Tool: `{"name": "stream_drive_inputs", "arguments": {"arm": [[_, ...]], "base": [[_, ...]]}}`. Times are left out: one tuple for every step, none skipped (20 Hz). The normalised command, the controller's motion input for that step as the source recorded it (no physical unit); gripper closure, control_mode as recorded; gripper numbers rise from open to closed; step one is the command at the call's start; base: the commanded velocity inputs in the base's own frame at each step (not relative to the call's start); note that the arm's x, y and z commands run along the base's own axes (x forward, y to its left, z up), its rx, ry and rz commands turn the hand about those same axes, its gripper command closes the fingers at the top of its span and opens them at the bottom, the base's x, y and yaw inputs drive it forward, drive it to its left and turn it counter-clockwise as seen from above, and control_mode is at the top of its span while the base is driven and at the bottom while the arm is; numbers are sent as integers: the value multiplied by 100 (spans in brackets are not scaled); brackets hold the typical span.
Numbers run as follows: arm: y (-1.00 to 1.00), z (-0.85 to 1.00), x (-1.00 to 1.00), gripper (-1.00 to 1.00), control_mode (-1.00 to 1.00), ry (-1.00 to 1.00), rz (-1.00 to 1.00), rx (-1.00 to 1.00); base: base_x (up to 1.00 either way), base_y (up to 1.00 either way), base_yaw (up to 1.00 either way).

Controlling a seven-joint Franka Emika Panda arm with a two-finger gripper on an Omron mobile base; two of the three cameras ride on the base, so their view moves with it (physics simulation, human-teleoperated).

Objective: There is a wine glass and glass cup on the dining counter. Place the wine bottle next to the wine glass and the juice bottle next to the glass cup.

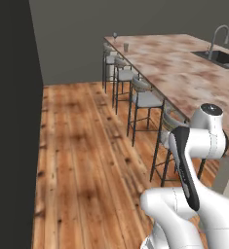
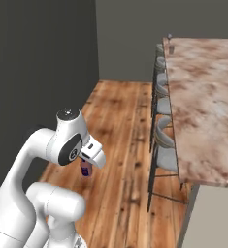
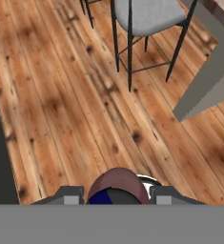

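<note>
The juice bottle (image 3: pixel 117 185), brownish-pink with a dark blue label, sits between the finger tips, with my gripper (image 3: pixel 117 194) shut on it. In the right base view the gripper (image 2: pixel 87 170) hangs under the hand, above the wooden floor, with the juice bottle (image 2: pixel 86 167) in it. The dining counter (image 1: pixel 184 73) (image 2: pixel 207 97) stretches away on the right. At its far corner stand the small stemmed wine glass (image 1: pixel 115 35) (image 2: pixel 170 36) and, a little nearer, the glass cup (image 1: pixel 126 46) (image 2: pixel 171 49). The wine bottle is out of view.
A row of grey-seated stools (image 1: pixel 145 98) (image 2: pixel 165 156) lines the counter's near side; one stool (image 3: pixel 144 14) is close ahead of the hand. A sink with a faucet (image 1: pixel 218 38) is set in the counter. A dark wall (image 1: pixel 13 121) bounds the left. Wooden floor (image 1: pixel 82 160) lies between.
</note>
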Motion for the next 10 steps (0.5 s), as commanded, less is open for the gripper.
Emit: {"name": "stream_drive_inputs", "arguments": {"arm": [[0, 0, 0, 100, 100, 0, 0, 0], [0, 0, 0, 100, 100, 0, 0, 0], [0, 0, 0, 100, 100, 0, 0, 0], [0, 0, 0, 100, 100, 0, 0, 0], [0, 0, 0, 100, 100, 0, 0, 0], [0, 0, 0, 100, 100, 0, 0, 0], [0, 0, 0, 100, 100, 0, 0, 0], [0, 0, 0, 100, 100, 0, 0, 0], [0, 0, 0, 100, 100, 0, 0, 0], [0, 0, 0, 100, 100, 0, 0, 0]], "base": [[94, 40, 0], [94, 39, 0], [94, 35, 0], [94, 34, 0], [94, 33, 0], [94, 34, 0], [94, 33, 0], [94, 33, 0], [94, 33, 0], [94, 32, 0]]}}
